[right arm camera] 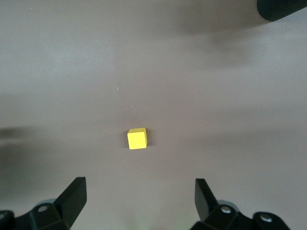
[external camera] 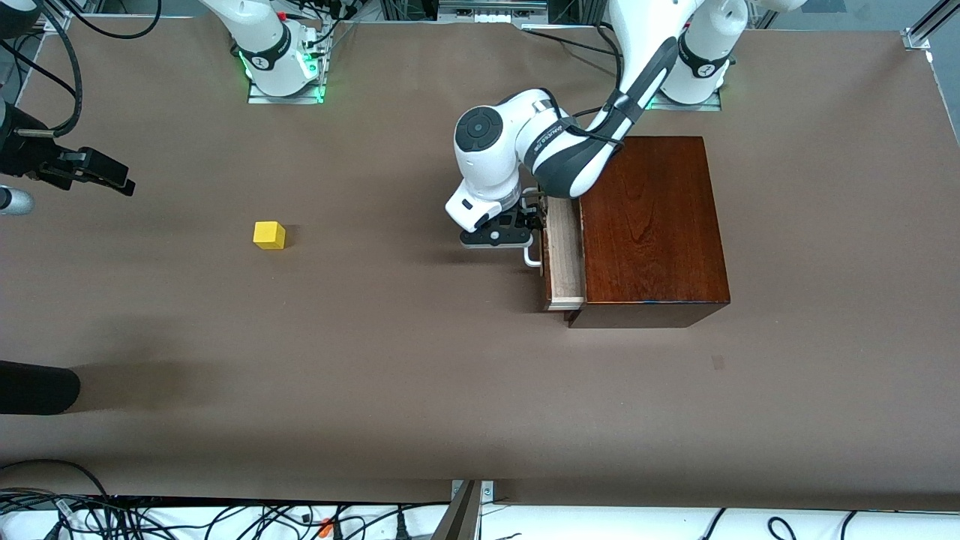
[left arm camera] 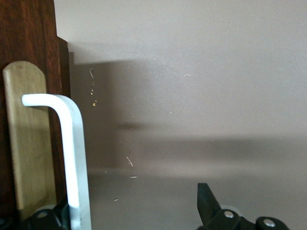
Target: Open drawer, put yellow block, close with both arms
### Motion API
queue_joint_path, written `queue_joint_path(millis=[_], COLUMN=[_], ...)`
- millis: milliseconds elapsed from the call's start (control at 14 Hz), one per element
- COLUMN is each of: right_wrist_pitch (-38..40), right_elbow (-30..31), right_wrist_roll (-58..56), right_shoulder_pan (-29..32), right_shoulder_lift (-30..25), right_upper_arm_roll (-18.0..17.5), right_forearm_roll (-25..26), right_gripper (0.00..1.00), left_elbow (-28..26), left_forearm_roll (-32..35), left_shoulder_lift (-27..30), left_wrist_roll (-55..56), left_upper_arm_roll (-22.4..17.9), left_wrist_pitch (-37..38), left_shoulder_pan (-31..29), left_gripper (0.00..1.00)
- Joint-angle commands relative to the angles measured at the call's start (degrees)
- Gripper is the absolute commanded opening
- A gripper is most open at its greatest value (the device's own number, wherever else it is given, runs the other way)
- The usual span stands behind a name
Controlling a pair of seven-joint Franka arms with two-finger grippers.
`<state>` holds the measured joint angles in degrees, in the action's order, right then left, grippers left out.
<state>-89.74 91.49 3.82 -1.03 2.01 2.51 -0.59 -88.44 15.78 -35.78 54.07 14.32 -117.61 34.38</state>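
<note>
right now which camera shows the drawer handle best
The left wrist view: the white handle shows close up at the left of the frame, standing off the drawer front, one finger of the left pincer beside it. The front view shows only a small piece of the handle under the left arm. The right wrist view shows none.

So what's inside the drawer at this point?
The drawer is pulled out only slightly; just pale wood shows, no yellow block, which sits on the table. The rest is covered by the wooden box.

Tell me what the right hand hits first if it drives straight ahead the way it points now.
Probably the bare table. The right hand is open, with the yellow block ahead between its fingers, so it may meet that; depth is unclear.
</note>
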Motion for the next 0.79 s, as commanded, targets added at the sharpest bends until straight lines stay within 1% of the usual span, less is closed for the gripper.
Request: queue_joint_path(millis=[0, 215, 430, 716], right_wrist_pitch=[0.8, 0.8, 0.9, 0.8], right_elbow=[-0.5, -0.5, -0.5, -0.5], right_wrist_roll=[-0.7, -0.7, -0.7, -0.6], right_shoulder_pan=[0.6, 0.6, 0.6, 0.6], right_shoulder_lift=[-0.3, -0.3, -0.3, -0.3], right_upper_arm_roll=[-0.3, -0.3, -0.3, -0.4], right_forearm_roll=[-0.4, -0.4, -0.4, -0.3], right_gripper=[1.0, 1.0, 1.0, 1.0], left_elbow=[6.3, 6.4, 7.2, 12.9], left_forearm_roll=[-1.8, -1.6, -1.5, -2.4], left_shoulder_lift=[-1.7, -1.5, 0.7, 4.1], left_wrist_roll=[-0.4, -0.5, -0.9, -5.5], left_upper_arm_roll=[0.2, 0.4, 0.3, -0.1], left_wrist_pitch=[1.4, 3.0, 7.5, 19.2], left_shoulder_pan=[1.8, 1.9, 2.1, 0.2], left_gripper=[1.0, 1.0, 1.0, 1.0])
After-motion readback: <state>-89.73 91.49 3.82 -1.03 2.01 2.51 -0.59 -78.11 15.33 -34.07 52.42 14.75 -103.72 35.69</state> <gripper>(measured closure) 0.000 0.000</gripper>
